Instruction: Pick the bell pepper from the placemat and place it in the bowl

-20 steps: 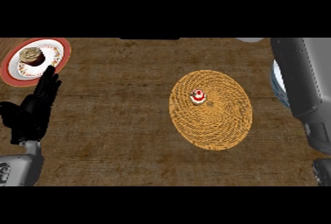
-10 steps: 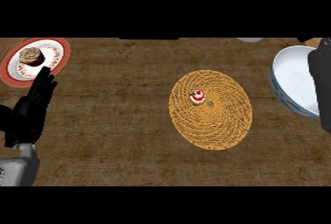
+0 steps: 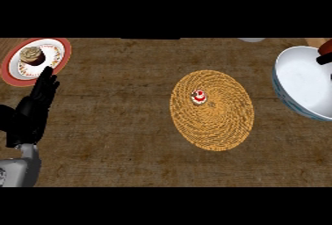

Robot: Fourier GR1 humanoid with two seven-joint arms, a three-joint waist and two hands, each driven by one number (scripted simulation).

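The small red-and-white dessert (image 3: 198,97) sat on the round woven straw placemat (image 3: 212,121), well apart from the white bowl (image 3: 304,83). The left robot hand (image 3: 34,110) rested spread, fingers straight.

Brown wooden counter (image 3: 130,145), woven placemat (image 3: 214,127), white bowl (image 3: 301,83), red-rimmed plate (image 3: 13,72)

A red-and-white dessert (image 3: 198,97) sits on an orange woven placemat (image 3: 214,127). The bowl (image 3: 301,83) is white inside. The bench (image 3: 123,132) is mottled brown; the plate (image 3: 19,77) is red-rimmed.
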